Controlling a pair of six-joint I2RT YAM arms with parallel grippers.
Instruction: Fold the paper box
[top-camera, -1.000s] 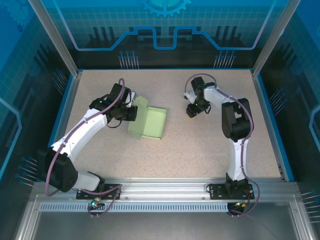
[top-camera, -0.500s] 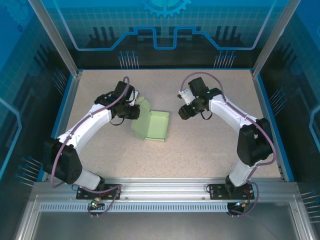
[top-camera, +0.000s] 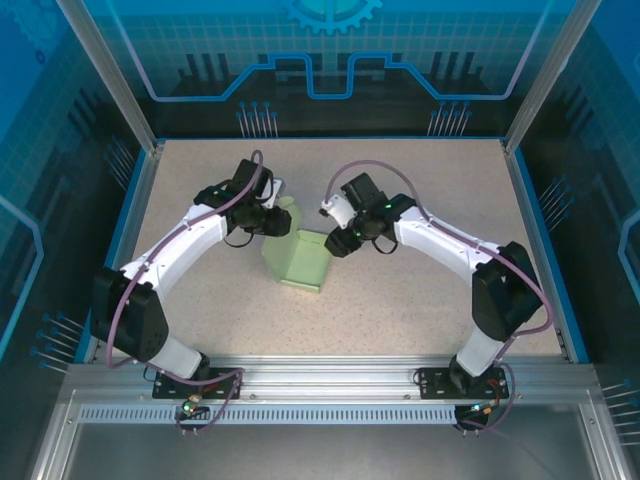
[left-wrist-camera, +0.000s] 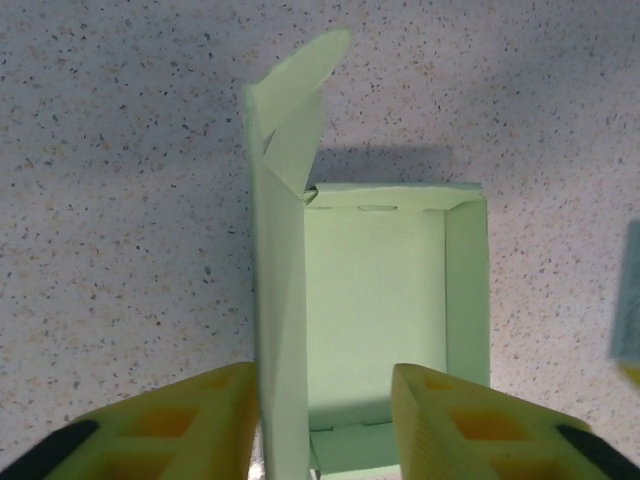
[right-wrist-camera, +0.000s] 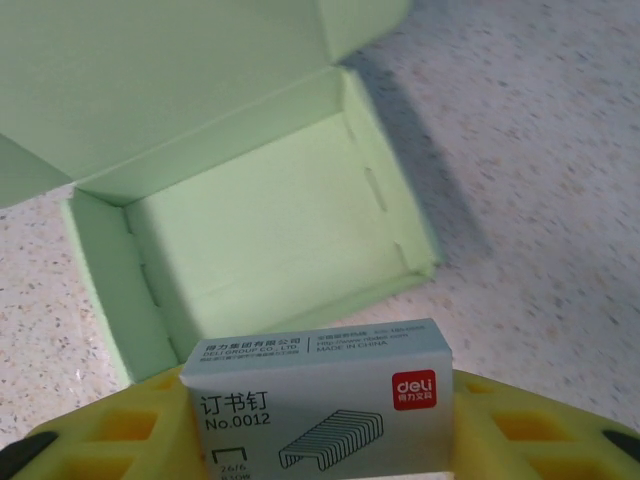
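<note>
The paper box (top-camera: 298, 262) is a pale green open tray in the middle of the table, with its lid (left-wrist-camera: 278, 250) standing upright along one side. My left gripper (top-camera: 274, 222) is open and straddles that lid. The card rests by the left finger (left-wrist-camera: 200, 420), and the other finger stands apart over the tray (left-wrist-camera: 375, 290). My right gripper (top-camera: 339, 240) is shut on a small grey-blue staple box (right-wrist-camera: 320, 400) and hovers at the tray's (right-wrist-camera: 260, 230) other side. The raised lid (right-wrist-camera: 180, 80) shows at the tray's left side.
A speckled table (top-camera: 420, 290) with a blue raised rim (top-camera: 545, 240) and metal posts at the corners. The arms' bases sit on a rail (top-camera: 330, 375) at the near edge. Bare surface lies to the right of the box and in front of it.
My right arm swung left with the staple box to the paper box's edge. My left gripper opened off the lid, which now stands more upright.
</note>
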